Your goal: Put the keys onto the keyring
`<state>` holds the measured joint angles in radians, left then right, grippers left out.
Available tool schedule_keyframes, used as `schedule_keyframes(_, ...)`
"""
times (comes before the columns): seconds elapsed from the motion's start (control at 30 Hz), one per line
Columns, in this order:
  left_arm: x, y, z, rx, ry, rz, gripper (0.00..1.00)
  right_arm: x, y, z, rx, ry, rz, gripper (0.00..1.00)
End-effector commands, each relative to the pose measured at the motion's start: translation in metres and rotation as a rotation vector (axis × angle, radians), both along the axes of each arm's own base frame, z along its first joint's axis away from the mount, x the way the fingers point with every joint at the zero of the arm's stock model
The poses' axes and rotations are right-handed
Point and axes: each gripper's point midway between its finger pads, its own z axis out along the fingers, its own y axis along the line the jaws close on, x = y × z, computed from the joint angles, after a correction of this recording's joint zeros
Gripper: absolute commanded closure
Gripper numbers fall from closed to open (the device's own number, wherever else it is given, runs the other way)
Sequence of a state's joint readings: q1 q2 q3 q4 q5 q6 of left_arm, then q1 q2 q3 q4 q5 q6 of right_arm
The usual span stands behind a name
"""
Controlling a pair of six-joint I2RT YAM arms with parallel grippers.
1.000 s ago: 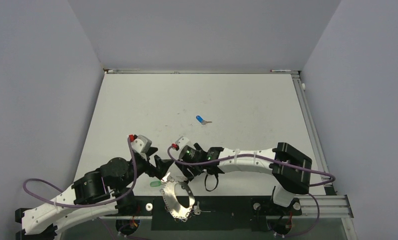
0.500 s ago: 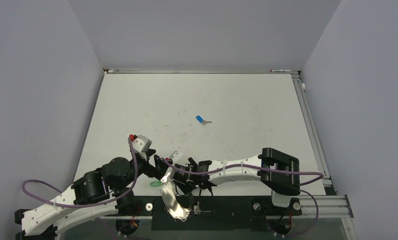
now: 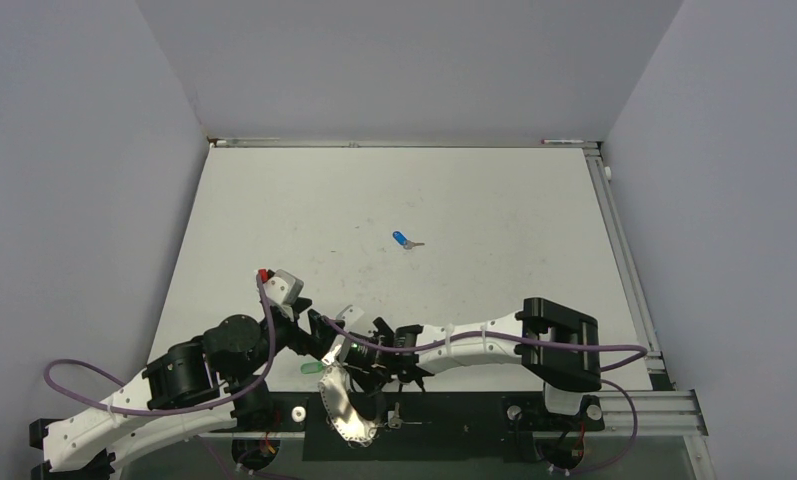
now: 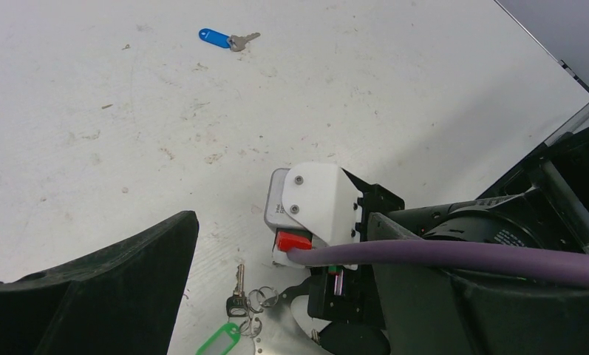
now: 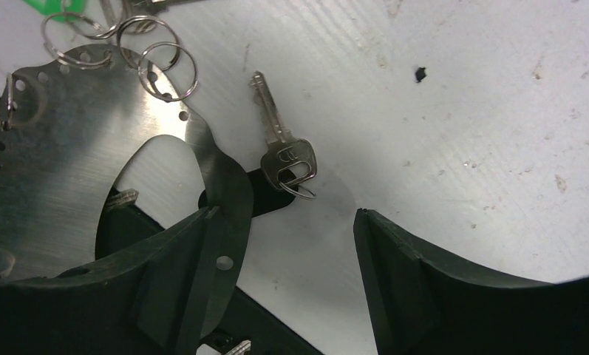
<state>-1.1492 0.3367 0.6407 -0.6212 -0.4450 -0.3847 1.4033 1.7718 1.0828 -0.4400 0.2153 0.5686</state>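
Note:
The keyring (image 5: 51, 185) is a flat grey metal ring with holes along its rim, lying at the table's near edge (image 3: 342, 408). My right gripper (image 5: 287, 222) is open over it. Its left finger (image 5: 180, 274) rests against the ring's band. A silver key (image 5: 285, 155) with a small split ring lies on the table just beyond the open jaws. My left gripper (image 4: 284, 218) is open, close to the left of the right wrist (image 3: 319, 338). A silver key (image 4: 237, 292) with a green tag (image 4: 217, 340) and small split rings lies by the keyring. A blue-tagged key (image 3: 406, 240) lies mid-table.
The right arm's wrist camera (image 4: 313, 203) and purple cable (image 4: 461, 255) sit directly in front of my left gripper. The table's near edge with a black rail (image 3: 454, 415) is just behind the keyring. Walls enclose the table on three sides.
My right arm has swung left and toward the near edge, down onto the keyring. The keyring now looks narrower and has shifted slightly left. The left arm has barely moved.

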Motion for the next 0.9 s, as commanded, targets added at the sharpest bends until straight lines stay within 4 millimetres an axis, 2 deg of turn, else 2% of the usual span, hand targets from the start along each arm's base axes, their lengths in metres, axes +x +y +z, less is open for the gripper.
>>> schedule_keyframes(0.0,0.007,0.003,0.030,-0.077,-0.038,0.043,0.18,-0.020,0.016,0.012,0.058,0.011,0.096,0.32)
schedule_keyframes(0.17,0.008,0.003,0.028,-0.071,-0.034,0.046,0.18,-0.015,0.011,0.004,0.038,-0.005,0.072,0.32)
schedule_keyframes(0.4,0.010,0.003,0.028,-0.067,-0.034,0.054,0.18,-0.014,0.022,0.035,0.154,-0.022,0.061,0.31)
schedule_keyframes(0.5,0.010,0.003,0.027,-0.065,-0.034,0.055,0.18,-0.017,0.023,0.037,0.166,-0.011,0.070,0.30)
schedule_keyframes(0.67,0.012,0.002,0.026,-0.060,-0.031,0.057,0.18,-0.021,0.021,0.025,0.157,0.010,0.081,0.29)
schedule_keyframes(0.87,0.013,0.002,0.025,-0.055,-0.030,0.057,0.18,-0.020,0.013,-0.004,0.073,0.007,0.065,0.28)
